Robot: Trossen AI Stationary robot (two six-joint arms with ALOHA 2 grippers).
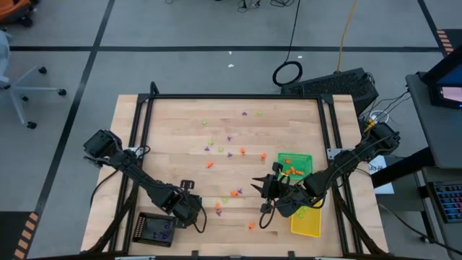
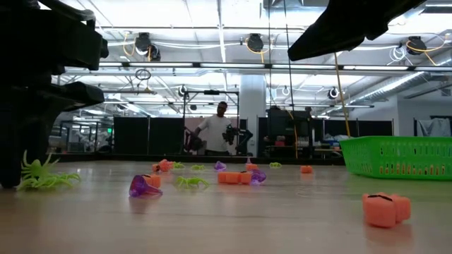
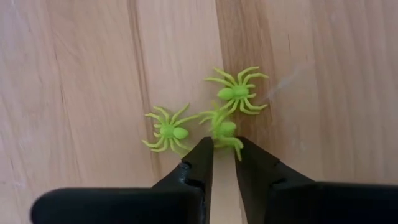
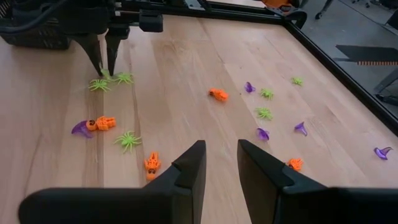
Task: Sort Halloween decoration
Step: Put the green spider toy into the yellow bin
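Observation:
Three lime-green spiders lie close together on the wooden table (image 3: 74,74): one (image 3: 168,130), one (image 3: 237,92) and a middle one (image 3: 222,129). My left gripper (image 3: 224,152), near the table's front left, points down at them and is closing on the middle spider. More Halloween decoration lies scattered over the table: orange pieces (image 4: 217,94), purple pieces (image 4: 81,129) and green spiders (image 4: 127,140). My right gripper (image 4: 221,149) hangs open above the table's front right, with nothing between its fingers. My left gripper has the middle spider's near legs (image 3: 235,148) between its two fingertips, coming from above and pointing steeply down. The spider's body lies just past the tips. It rests tilted on the table, touching the far spider's legs.
A black tray (image 1: 155,230) sits at the front left beside my left arm. A green tray (image 1: 303,159) holding orange pieces and a yellow tray (image 1: 306,224) sit at the right. A black frame (image 1: 238,97) edges the table. A person (image 2: 222,130) stands far behind.

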